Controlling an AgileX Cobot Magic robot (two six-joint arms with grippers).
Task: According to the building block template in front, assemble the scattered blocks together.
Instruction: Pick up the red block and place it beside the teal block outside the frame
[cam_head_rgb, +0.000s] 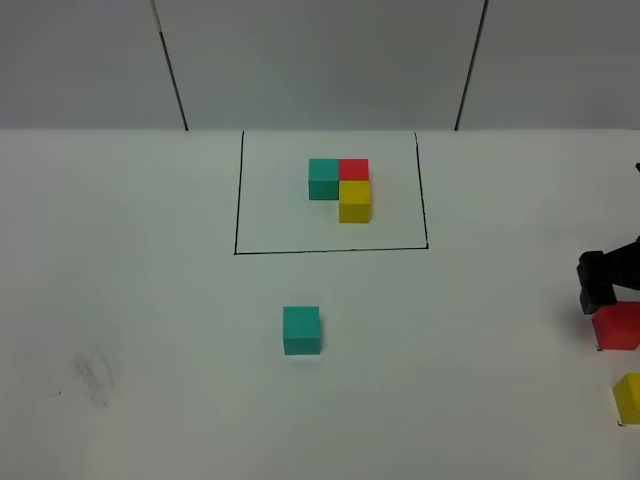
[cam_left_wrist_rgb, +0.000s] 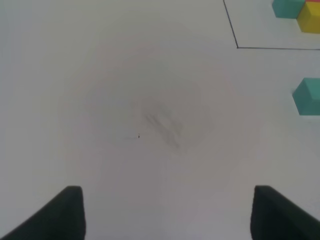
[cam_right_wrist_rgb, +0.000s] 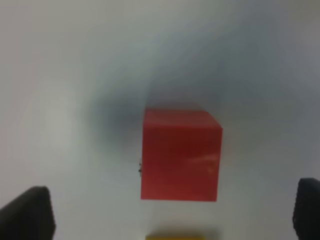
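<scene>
The teal cube (cam_head_rgb: 301, 330) stands alone in the middle of the tabletop (cam_head_rgb: 150, 300), with bare surface on every side and open to approach from any direction. The red cube (cam_head_rgb: 617, 326) lies just ahead of the right gripper (cam_right_wrist_rgb: 167, 214), whose jaws are set wider than the cube. The yellow cube (cam_head_rgb: 630, 397) sits near it, crowding that one side. The template cluster (cam_head_rgb: 340, 188) stands well apart inside its black outline (cam_head_rgb: 330, 249).

Template (cam_head_rgb: 340, 188) rear ctr; block (cam_head_rgb: 301, 330) in front; 2nd block (cam_head_rgb: 617, 326) far R, 3rd block (cam_head_rgb: 629, 397) before it.
</scene>
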